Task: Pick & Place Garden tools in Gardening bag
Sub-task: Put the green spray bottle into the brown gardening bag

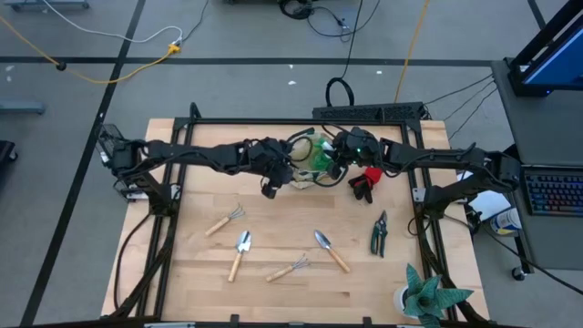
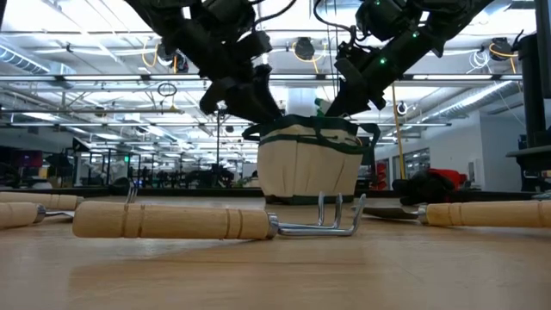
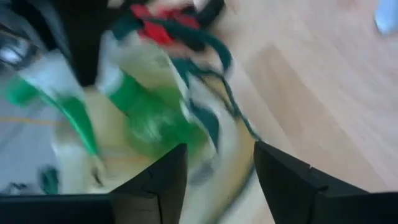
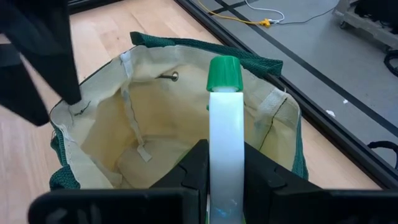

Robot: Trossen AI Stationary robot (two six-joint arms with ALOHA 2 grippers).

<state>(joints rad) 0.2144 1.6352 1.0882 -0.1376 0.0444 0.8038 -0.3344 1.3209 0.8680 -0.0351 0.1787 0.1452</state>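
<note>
The tan gardening bag (image 1: 305, 155) with green trim stands open at the table's far middle, and shows upright in the low view (image 2: 308, 164). My right gripper (image 4: 225, 149) is shut on the spray bottle (image 4: 224, 118), green with a white spray head, over the bag's mouth (image 4: 155, 149). My left gripper (image 3: 217, 149) is open at the bag's left rim (image 2: 258, 131). A red glove (image 1: 368, 179), shears (image 1: 378, 233), two trowels (image 1: 240, 252) (image 1: 331, 249) and two hand rakes (image 1: 225, 220) (image 1: 290, 267) lie on the table. My right gripper pinches the spray bottle's white part (image 4: 225, 168) between its two fingers (image 4: 194, 168). The bottle's white head lies along the fingers, its green nozzle (image 4: 224, 73) at the far end, pointing slantwise down at the bag. It is clear of the table, over the bag's opening. My left gripper's fingers (image 4: 65, 74) stand at the bag's rim (image 4: 81, 109); I cannot tell whether they touch it.
A spiky green plant in a white pot (image 1: 428, 296) stands at the near right corner. The black frame rails (image 1: 301, 120) run along the table's far and side edges. Bare wood lies between the tools and the near edge (image 1: 301, 301).
</note>
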